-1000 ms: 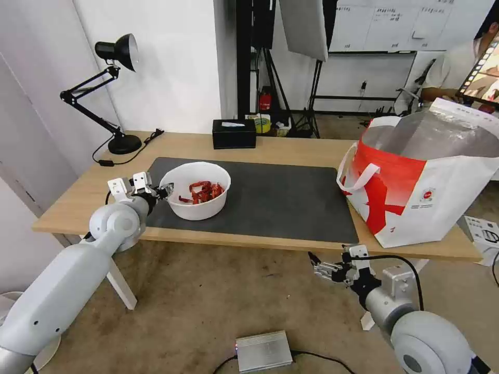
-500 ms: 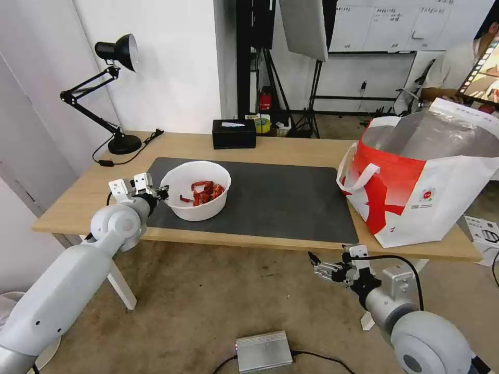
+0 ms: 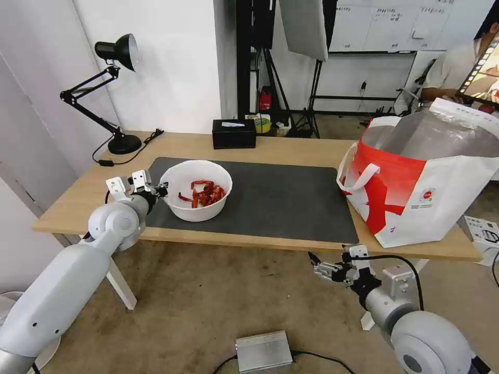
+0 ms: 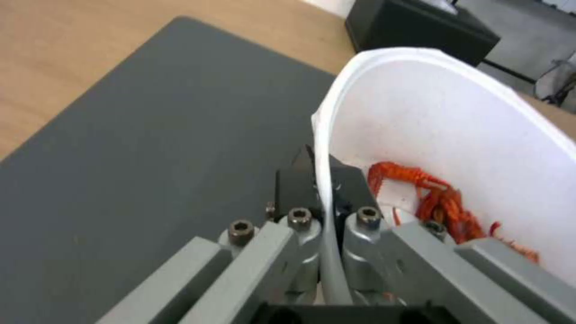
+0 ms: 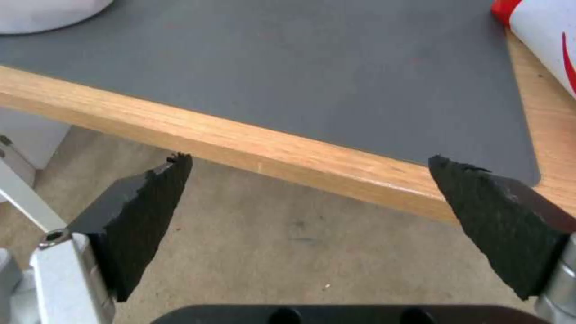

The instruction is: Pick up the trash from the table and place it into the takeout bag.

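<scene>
1. The left gripper (image 3: 162,189) is clamped on the near-left rim of the white bowl (image 3: 196,190); in the left wrist view its black fingertips (image 4: 294,180) sit either side of the thin white wall, one outside and one inside

2. Compared with a second ago, the left gripper and bowl have shifted slightly: the bowl's rim now reads a touch higher and further right on the dark grey mat (image 3: 280,200), and the red scraps (image 3: 204,192) inside have kept their place in it

3. Whether the bowl's base is touching the mat or just clear of it cannot be told

4. The bowl is over the left part of the mat, on the light-wood table (image 3: 291,145); the red scraps lie at the bottom of the bowl (image 4: 456,135), close to the inner fingertip

5. The right gripper (image 3: 315,266) hangs below the table's front edge, over the floor, with its jaws spread wide and nothing between them; it has not moved over the last second. The right wrist view shows its two black pads (image 5: 150,193) apart, with the table edge (image 5: 288,144) beyond

6. The takeout bag (image 3: 421,182) stands open at the right end of the table, well apart from the bowl, unchanged

7. A black tissue box (image 3: 234,133) sits at the table's back edge and a black desk lamp (image 3: 112,93) at the back-left corner, both where they were
</scene>
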Motion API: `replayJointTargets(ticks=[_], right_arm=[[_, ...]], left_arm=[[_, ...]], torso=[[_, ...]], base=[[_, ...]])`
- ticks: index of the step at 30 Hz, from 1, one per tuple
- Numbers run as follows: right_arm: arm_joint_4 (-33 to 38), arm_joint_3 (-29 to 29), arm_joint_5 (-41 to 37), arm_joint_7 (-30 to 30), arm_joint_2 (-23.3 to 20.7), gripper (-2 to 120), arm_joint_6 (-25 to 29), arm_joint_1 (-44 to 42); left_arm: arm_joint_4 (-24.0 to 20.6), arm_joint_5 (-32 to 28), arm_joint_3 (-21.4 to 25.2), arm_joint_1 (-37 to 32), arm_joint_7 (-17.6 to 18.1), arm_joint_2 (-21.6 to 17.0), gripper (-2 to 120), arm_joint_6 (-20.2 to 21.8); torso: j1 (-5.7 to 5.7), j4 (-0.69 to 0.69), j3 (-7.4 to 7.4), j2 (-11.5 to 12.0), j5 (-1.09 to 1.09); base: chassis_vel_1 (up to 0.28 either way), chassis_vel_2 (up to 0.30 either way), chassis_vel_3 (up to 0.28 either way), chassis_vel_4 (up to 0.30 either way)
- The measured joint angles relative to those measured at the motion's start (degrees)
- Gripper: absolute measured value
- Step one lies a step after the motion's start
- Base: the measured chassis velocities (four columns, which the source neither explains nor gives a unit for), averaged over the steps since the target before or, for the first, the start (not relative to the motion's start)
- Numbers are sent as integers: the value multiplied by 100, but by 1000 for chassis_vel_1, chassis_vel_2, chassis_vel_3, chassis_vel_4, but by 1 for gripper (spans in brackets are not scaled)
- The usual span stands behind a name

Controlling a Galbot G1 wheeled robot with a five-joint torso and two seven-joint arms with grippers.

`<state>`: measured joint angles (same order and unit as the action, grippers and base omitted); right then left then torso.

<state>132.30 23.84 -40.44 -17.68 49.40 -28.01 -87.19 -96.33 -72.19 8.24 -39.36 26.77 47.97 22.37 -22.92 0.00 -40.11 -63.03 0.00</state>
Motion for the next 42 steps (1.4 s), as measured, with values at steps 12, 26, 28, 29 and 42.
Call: replayJointTargets(ticks=[12,26,28,29,42], right_arm=[[0,0,0,0,0,100,0,0],[0,0,0,0,0,100,0,0],[0,0,0,0,0,100,0,0],[0,0,0,0,0,100,0,0],[0,0,0,0,0,100,0,0]], left_arm=[[-171,-132,-28,174,94,21,0,-11],[-504,-517,-218,730,333,44,0,-12],[-565,-594,-278,855,391,73,0,-12],[-593,-629,-310,918,417,87,0,-11],[-753,-1130,-1045,2067,684,287,0,-1]], torso=[[0,0,0,0,0],[0,0,0,0,1],[0,-1,0,0,1],[0,-1,0,0,0],[0,-1,0,0,1]], base=[[0,0,0,0],[0,0,0,0],[0,0,0,0],[0,0,0,0],[0,0,0,0]])
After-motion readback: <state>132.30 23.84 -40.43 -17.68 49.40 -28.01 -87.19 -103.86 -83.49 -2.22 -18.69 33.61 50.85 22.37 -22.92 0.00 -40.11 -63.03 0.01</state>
